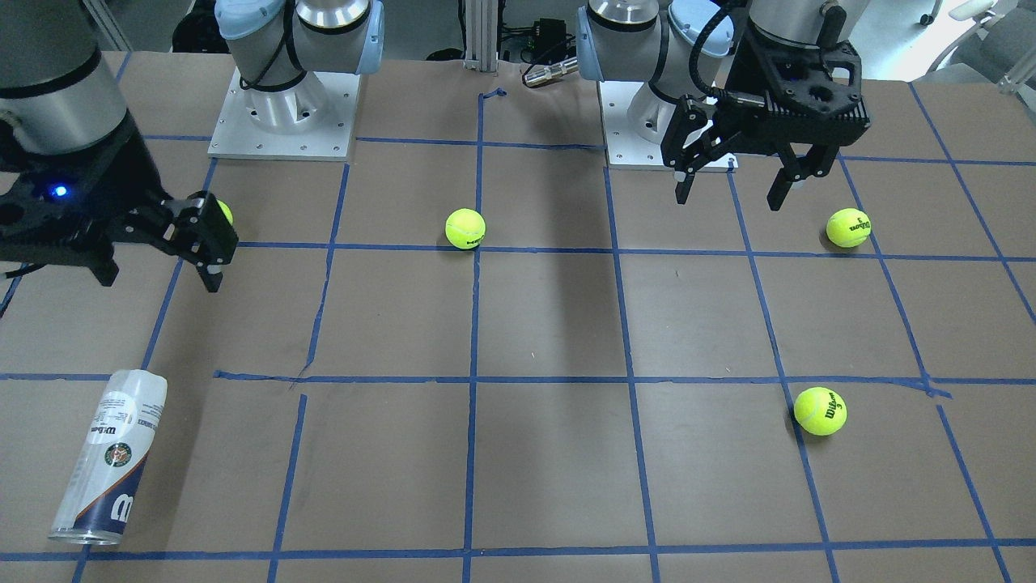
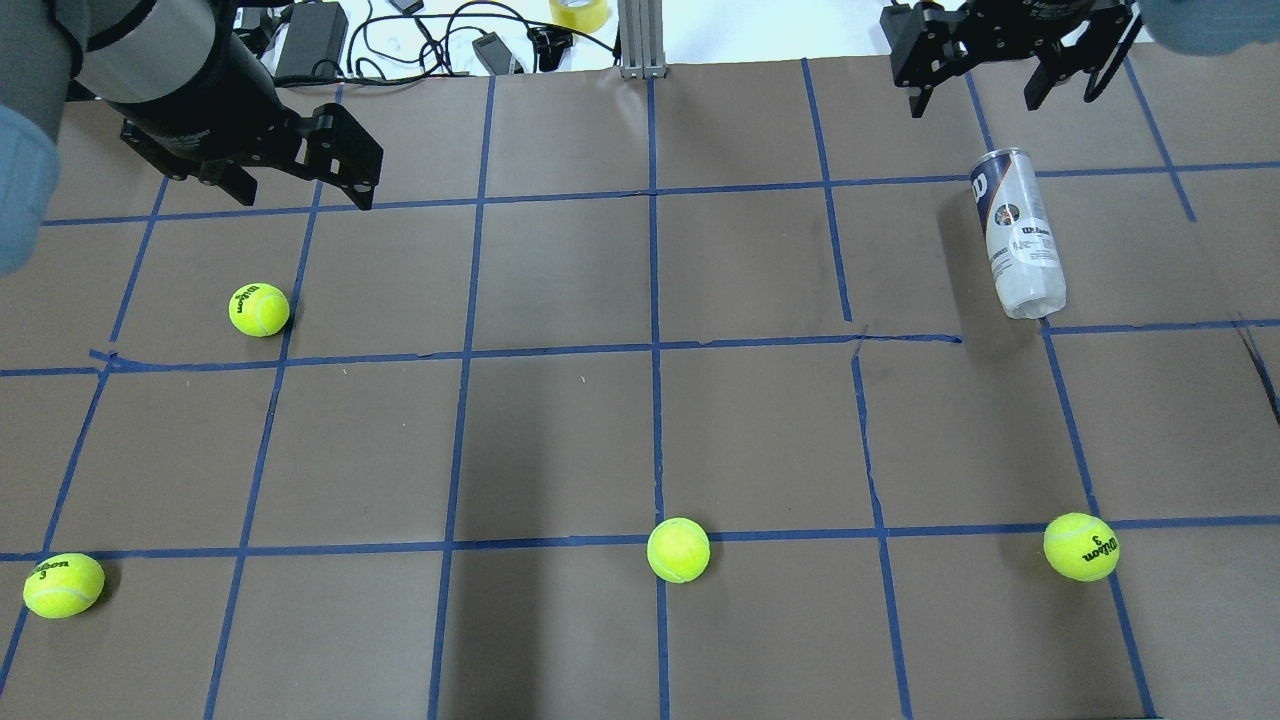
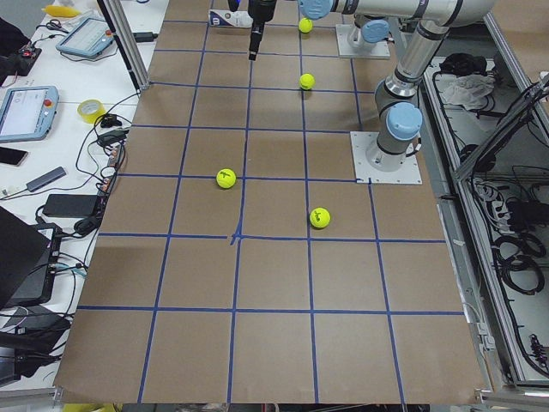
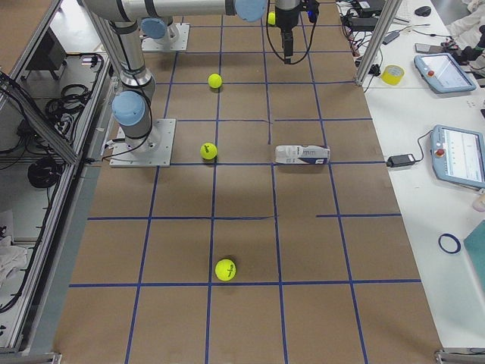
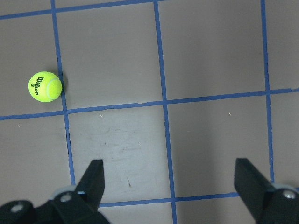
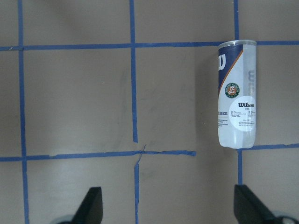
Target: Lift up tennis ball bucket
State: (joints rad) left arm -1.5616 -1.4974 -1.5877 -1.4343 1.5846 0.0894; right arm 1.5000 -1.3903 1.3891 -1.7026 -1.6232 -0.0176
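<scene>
The tennis ball bucket (image 2: 1015, 235) is a clear can with a white and navy Wilson label. It lies on its side on the brown table, on my right side, near the far edge. It also shows in the front view (image 1: 109, 457) and in the right wrist view (image 6: 237, 93). My right gripper (image 2: 975, 100) is open and empty, raised above the table and apart from the can; it also shows in the front view (image 1: 159, 279). My left gripper (image 2: 300, 195) is open and empty, hovering over the left half; it also shows in the front view (image 1: 731, 197).
Several yellow-green tennis balls lie loose: one near the left gripper (image 2: 259, 309), one at the near left (image 2: 64, 585), one at the near middle (image 2: 678, 549), one at the near right (image 2: 1081, 546). Blue tape lines grid the table (image 2: 650, 440). Cables lie beyond the far edge.
</scene>
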